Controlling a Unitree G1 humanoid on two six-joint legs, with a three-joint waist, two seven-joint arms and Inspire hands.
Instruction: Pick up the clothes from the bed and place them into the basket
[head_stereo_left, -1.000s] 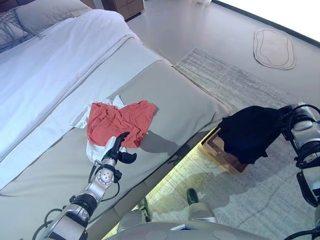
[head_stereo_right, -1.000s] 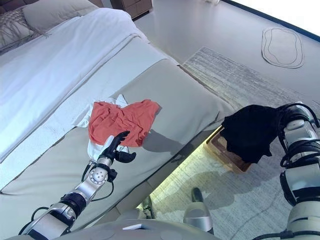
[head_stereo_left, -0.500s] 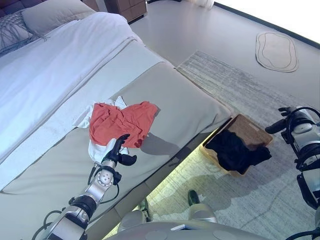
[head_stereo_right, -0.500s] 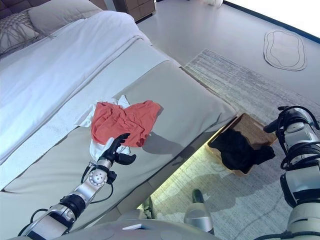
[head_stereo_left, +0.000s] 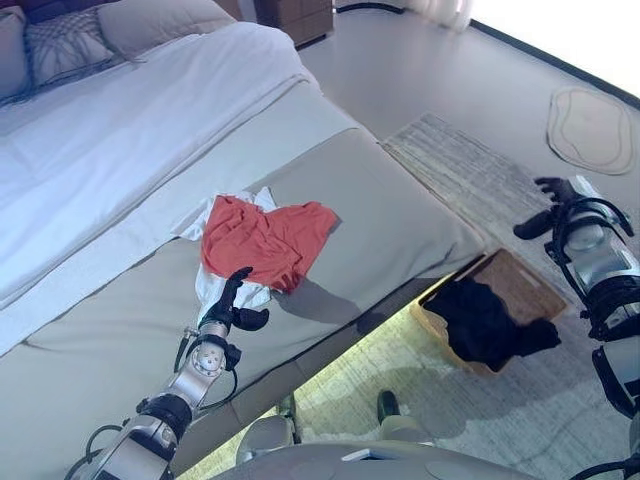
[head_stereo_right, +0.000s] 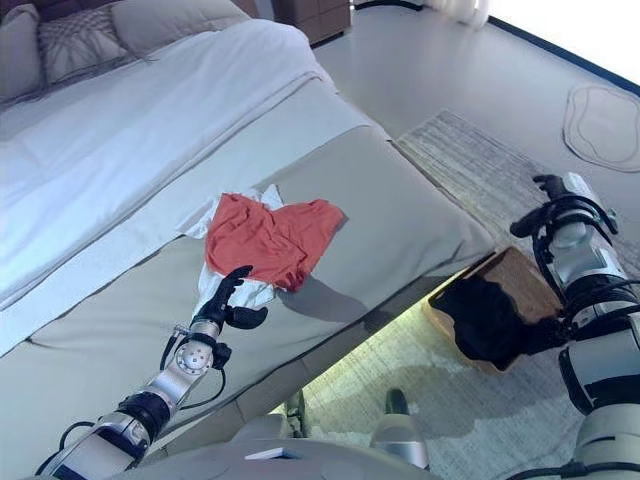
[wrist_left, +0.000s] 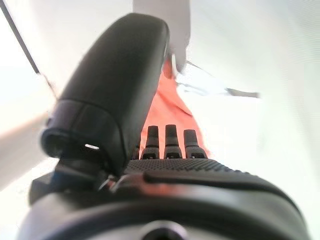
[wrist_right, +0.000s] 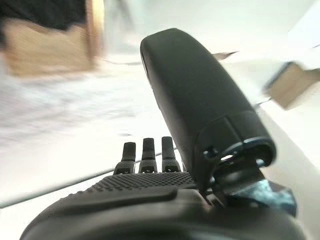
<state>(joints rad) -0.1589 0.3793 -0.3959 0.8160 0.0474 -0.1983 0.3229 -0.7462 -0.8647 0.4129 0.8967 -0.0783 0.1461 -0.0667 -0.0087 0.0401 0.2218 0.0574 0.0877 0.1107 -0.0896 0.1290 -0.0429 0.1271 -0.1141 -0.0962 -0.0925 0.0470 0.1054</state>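
A red garment (head_stereo_left: 268, 238) lies crumpled on the beige bed cover, over a white cloth (head_stereo_left: 216, 287) whose edges stick out. My left hand (head_stereo_left: 229, 305) is open just at the near edge of that pile, fingers straight and pointing at the red cloth (wrist_left: 172, 112). A black garment (head_stereo_left: 483, 322) fills the brown basket (head_stereo_left: 527, 283) on the rug beside the bed, part of it draped over the rim. My right hand (head_stereo_left: 548, 205) is open in the air above and beyond the basket, holding nothing; its straight fingers (wrist_right: 144, 150) show in the right wrist view.
The bed (head_stereo_left: 120, 130) has a white duvet and pillows (head_stereo_left: 150, 20) at its head. A grey rug (head_stereo_left: 470, 170) covers the floor by the bed, with a small oval mat (head_stereo_left: 590, 128) further off. A dark dresser (head_stereo_left: 300, 15) stands beyond the bed.
The right hand held the black garment over the basket, let it drop in, then rose away open. The camera has shifted. The left hand stays by the red cloth.
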